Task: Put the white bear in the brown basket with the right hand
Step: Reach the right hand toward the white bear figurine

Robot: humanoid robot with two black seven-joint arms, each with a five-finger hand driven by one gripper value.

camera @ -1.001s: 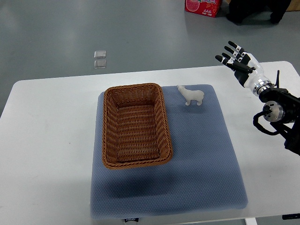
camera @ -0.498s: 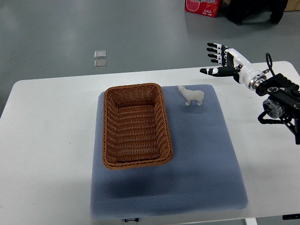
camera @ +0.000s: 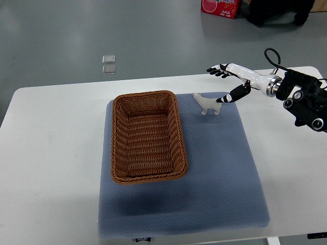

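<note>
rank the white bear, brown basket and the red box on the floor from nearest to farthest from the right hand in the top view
From the right hand:
1. white bear, just left of its thumb, on the blue mat.
2. brown basket, farther left on the mat.
3. red box, beyond the table, on the floor.

White table (camera: 56,153) with rounded corners, under a blue-grey textured mat (camera: 219,173). Beyond, smooth grey floor (camera: 61,35) in soft, even light. Two small clear square things (camera: 108,64) on the floor behind the table. Red printed box (camera: 220,6) at the top edge, beside a dark shape (camera: 278,11), too cropped to identify.
</note>
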